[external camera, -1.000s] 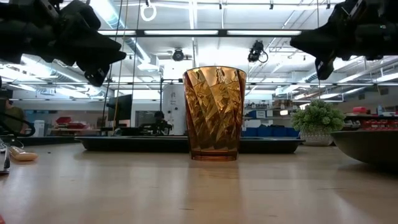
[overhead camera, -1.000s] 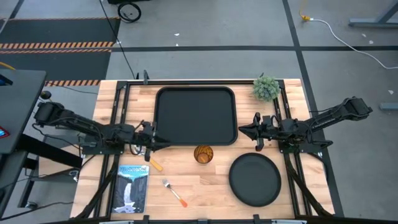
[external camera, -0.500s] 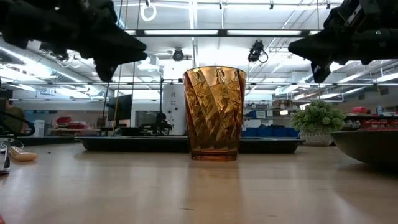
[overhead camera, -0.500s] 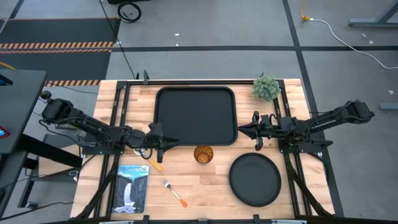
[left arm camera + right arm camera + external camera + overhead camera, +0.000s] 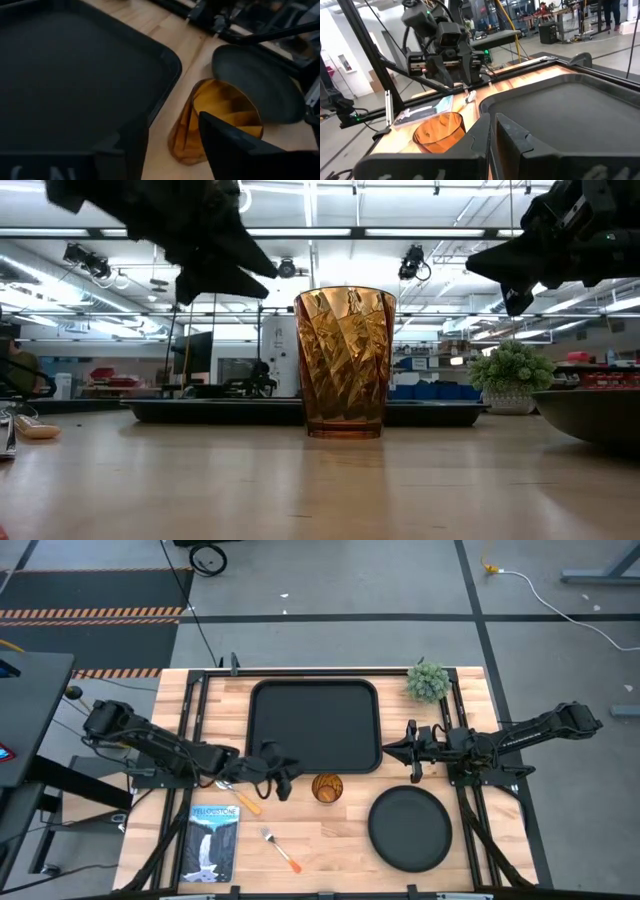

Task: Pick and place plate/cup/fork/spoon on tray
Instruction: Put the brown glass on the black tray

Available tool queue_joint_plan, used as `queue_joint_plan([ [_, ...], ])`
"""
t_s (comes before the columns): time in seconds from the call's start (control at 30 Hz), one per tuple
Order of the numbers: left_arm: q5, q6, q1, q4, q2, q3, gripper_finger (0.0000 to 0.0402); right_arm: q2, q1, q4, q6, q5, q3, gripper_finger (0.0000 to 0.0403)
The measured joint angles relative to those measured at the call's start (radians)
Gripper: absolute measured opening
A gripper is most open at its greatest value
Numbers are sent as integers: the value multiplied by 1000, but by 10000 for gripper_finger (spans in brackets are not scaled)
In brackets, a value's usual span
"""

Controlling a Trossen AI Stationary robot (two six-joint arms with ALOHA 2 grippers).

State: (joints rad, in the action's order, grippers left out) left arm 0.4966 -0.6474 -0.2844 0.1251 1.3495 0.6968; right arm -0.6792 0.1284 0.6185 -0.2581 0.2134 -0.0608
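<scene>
The amber cup [image 5: 327, 787] stands upright on the wooden table, just in front of the black tray [image 5: 315, 725]. My left gripper [image 5: 290, 783] hovers open just left of the cup and above it; the cup's mouth [image 5: 220, 120] shows past its fingers. The round black plate [image 5: 408, 828] lies on the table right of the cup. The fork [image 5: 282, 850] lies near the front edge. The spoon's orange handle [image 5: 246, 804] shows beneath my left arm. My right gripper [image 5: 390, 750] hangs shut and empty over the tray's right edge.
A blue booklet [image 5: 213, 840] lies at the front left. A small green plant [image 5: 428, 680] stands at the far right corner. Black frame rails run along the table's left and right sides. Bare wood lies between the fork and the plate.
My left gripper has gone toward the table's right edge, from beside the tray's near left corner to just short of the cup, staying above the table.
</scene>
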Motion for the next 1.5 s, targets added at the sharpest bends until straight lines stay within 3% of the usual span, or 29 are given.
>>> queue_joint_plan([
  [0.13, -10, -34, 2, -161, 33, 103, 203, 7, -1, -34, 21, 1, -19, 32],
  [0.33, -34, -85, 11, -362, 109, 256, 189, 26, -1, -198, 78, 30, -107, 32],
  [0.53, -107, -129, 56, -446, 220, 393, 179, 38, -1, -369, 107, 99, -188, 32],
  [0.93, -173, -89, 85, -817, 448, 744, 178, 45, 0, -423, 109, 107, -199, 32],
  [1.5, -253, -48, 85, -862, 519, 782, 178, 45, 0, -408, 101, 107, -199, 32],
])
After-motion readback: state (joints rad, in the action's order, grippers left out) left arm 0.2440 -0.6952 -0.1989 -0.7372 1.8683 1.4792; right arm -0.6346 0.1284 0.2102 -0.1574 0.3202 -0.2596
